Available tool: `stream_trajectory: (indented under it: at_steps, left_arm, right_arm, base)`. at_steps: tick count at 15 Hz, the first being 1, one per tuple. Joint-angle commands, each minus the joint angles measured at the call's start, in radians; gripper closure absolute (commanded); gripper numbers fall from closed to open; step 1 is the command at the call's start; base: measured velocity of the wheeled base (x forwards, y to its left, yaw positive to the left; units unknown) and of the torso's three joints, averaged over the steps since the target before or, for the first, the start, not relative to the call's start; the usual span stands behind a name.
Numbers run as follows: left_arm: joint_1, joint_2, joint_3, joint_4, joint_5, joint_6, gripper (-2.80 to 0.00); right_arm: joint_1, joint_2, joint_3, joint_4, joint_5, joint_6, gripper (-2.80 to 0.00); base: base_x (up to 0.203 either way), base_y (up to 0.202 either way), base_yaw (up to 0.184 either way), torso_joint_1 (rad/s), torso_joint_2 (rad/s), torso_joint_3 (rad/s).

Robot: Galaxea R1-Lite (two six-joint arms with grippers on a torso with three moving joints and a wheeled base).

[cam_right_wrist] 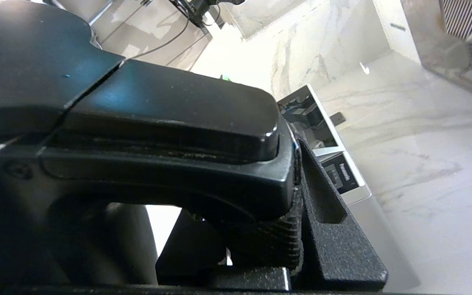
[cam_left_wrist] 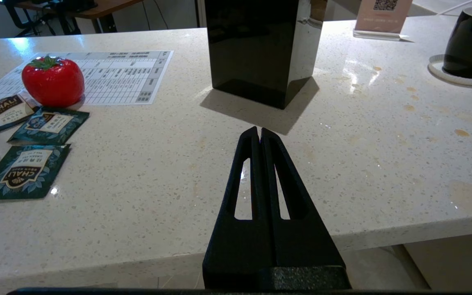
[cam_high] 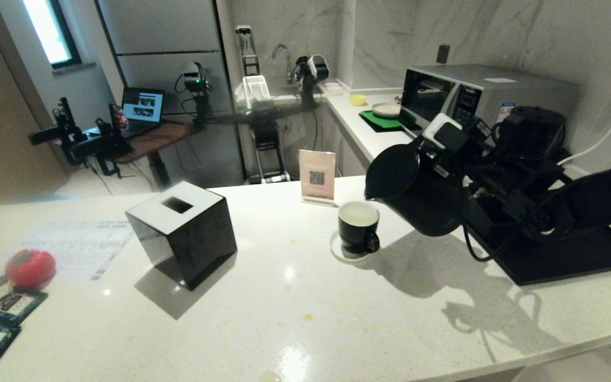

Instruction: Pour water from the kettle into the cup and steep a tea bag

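**Kettle tipped over the cup, pour under way**

The robot's right gripper point(cam_high: 446, 139) is clamped on the handle of a large black kettle point(cam_high: 417, 191), held off the white counter point(cam_high: 295, 318) and tilted to the left. Its spout sits just above the right side of the rim of a small black cup point(cam_high: 359, 227). The cup stands on a pale coaster point(cam_high: 340, 253) near the middle of the counter, and its white inside looks pale; whether water is flowing or how full it is cannot be made out. No tea bag on a string is visible.

The left gripper point(cam_left_wrist: 259, 135), fingers pressed together and holding nothing, hangs parked at the near edge of the counter. On the left of the counter lie 2 dark tea packets point(cam_left_wrist: 25, 172) and a pale one, well apart from the cup.

To pour well, the tilt should probably grow slowly, keeping the spout centred over the cup's opening and close to it, so water neither splashes nor runs onto the coaster. Levelling the kettle before the cup brims would likely leave room for the tea bag.
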Motion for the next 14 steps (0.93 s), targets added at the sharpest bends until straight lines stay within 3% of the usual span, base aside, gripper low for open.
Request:
stream_trajectory:
  at_steps: [1, 7, 14]
  left_arm:
    - [0.000, 0.001, 0.000, 0.000, 0.000, 0.000, 0.00]
    - [0.000, 0.001, 0.000, 0.000, 0.000, 0.000, 0.00]
    - [0.000, 0.001, 0.000, 0.000, 0.000, 0.000, 0.00]
  right_arm:
    - [0.000, -0.006, -0.001, -0.005, 0.000, 0.011, 0.00]
    - [-0.001, -0.039, 0.019, -0.001, -0.015, 0.124, 0.00]
    - [-0.014, -0.155, 0.148, 0.006, -0.181, 0.402, 0.00]
  base:
    - [0.000, 0.000, 0.000, 0.000, 0.00, 0.000]
    - [0.000, 0.000, 0.000, 0.000, 0.00, 0.000]
    - [0.000, 0.000, 0.000, 0.000, 0.00, 0.000]
